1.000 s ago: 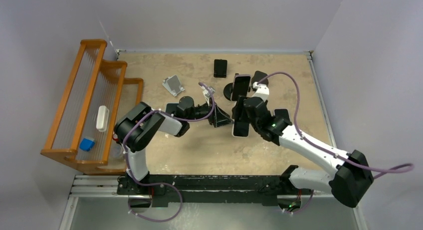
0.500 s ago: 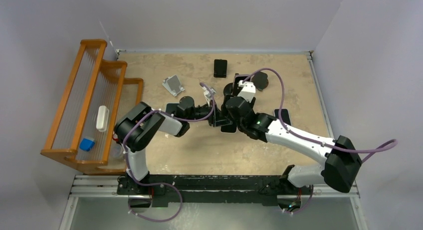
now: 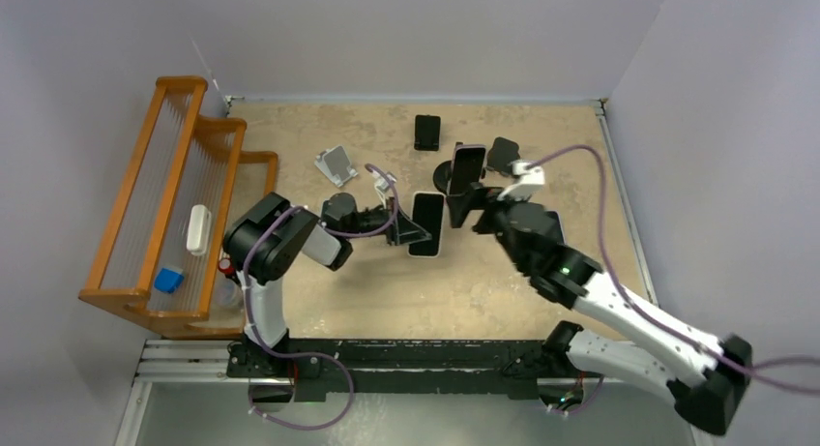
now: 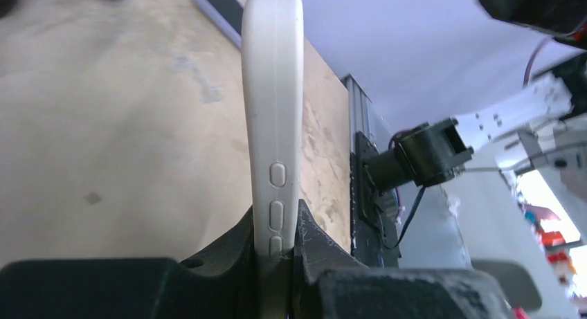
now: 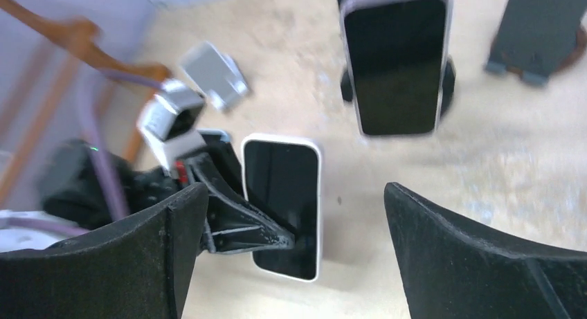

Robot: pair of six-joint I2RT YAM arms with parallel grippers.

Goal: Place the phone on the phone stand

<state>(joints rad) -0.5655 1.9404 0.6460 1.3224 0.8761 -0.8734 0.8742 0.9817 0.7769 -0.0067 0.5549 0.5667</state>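
Our left gripper (image 4: 277,246) pinches the white-cased phone with the black screen (image 3: 426,223) by its thin edge, mid-worktop. Our right gripper (image 3: 476,214) hangs beside it, jaws spread wide. With so small a grip, we think the phone may slip or tip before reaching the small grey phone stand (image 3: 336,164) by the far edge.

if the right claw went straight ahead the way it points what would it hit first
Most likely the white phone held in the left claw: in the wrist view it sits between the fingers of the open right claw. The other phone on its stand is off to the side. Depth is unclear.
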